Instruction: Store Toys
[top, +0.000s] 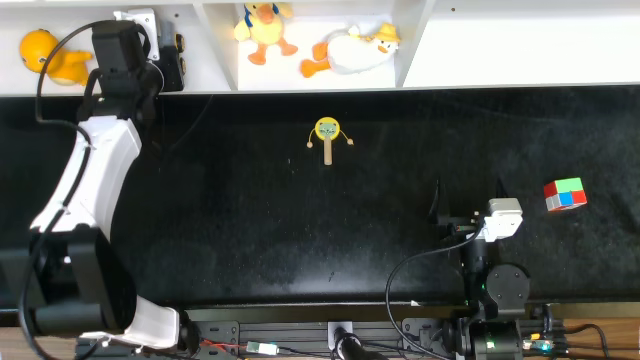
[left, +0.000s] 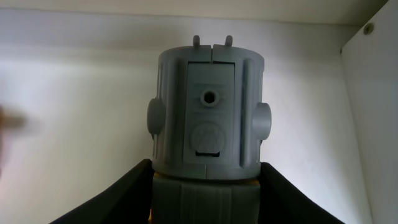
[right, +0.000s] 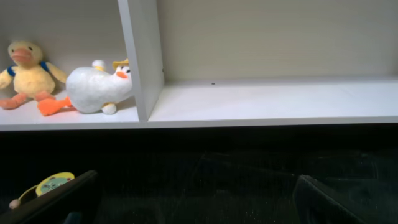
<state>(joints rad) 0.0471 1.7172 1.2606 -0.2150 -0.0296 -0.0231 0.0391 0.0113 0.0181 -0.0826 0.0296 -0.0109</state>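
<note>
**Left claw in shelf, toy gripped**

Left claw (left: 205, 186) clamped on grey toy vehicle (left: 208, 106), which stands upright between its fingers inside the left compartment of the white shelf (right: 142, 56). Orange duck (top: 48, 55) in the same compartment, near that claw. Right claw (right: 193, 208) fingers apart, holding nothing, over black table (top: 250, 220). Ahead of it: stick toy (top: 328, 133) on table. Farther on, yellow duck (top: 265, 28) and white goose (top: 350, 50) in the middle compartment. Colour cube (top: 565, 194) off to its side.

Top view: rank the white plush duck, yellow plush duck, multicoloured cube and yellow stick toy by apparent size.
White plush duck
Yellow plush duck
Multicoloured cube and yellow stick toy look about alike.
</note>
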